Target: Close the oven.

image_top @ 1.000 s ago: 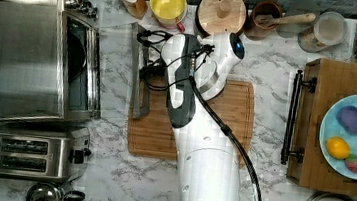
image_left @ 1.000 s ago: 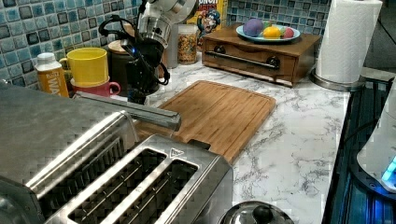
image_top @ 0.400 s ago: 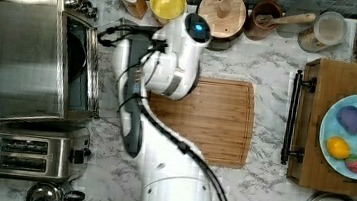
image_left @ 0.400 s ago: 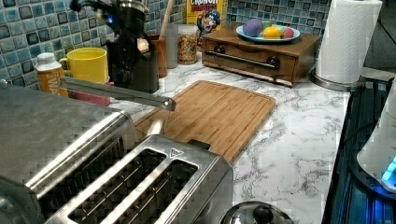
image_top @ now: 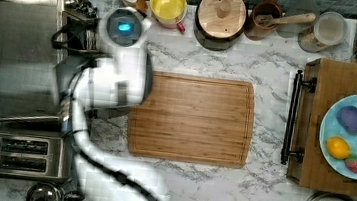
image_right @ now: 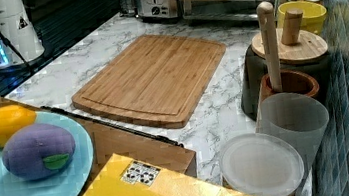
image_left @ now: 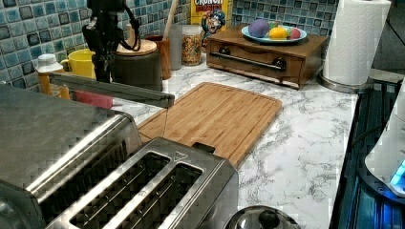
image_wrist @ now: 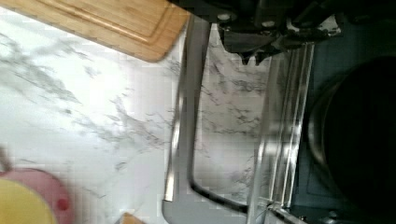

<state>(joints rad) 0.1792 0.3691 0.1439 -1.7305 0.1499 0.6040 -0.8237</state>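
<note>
- I see the marble counter (image_top: 211, 58) running across the whole top view, with everything standing on it.
- The arm (image_top: 118, 79) bends over the top view's left, its white links covering the front of the oven.
- The oven (image_top: 26, 49) sits at the top view's left edge, behind the toaster in the left view. Its glass door (image_left: 165, 121) is partly down, and the bar handle (image_left: 112, 89) sticks out level above the counter in the left view.
- The wooden cutting board (image_top: 192, 118) lies flat mid-counter, just beside the door's handle.
- The two-slot toaster (image_top: 27, 154) stands just beside the oven, nearer the top view's bottom.
- The gripper (image_left: 102, 71) hangs dark and upright right behind the handle in the left view; I cannot tell whether its fingers are apart or together.
- A yellow mug (image_top: 166, 3) stands against the tiled wall, near the oven's knob end.
</note>
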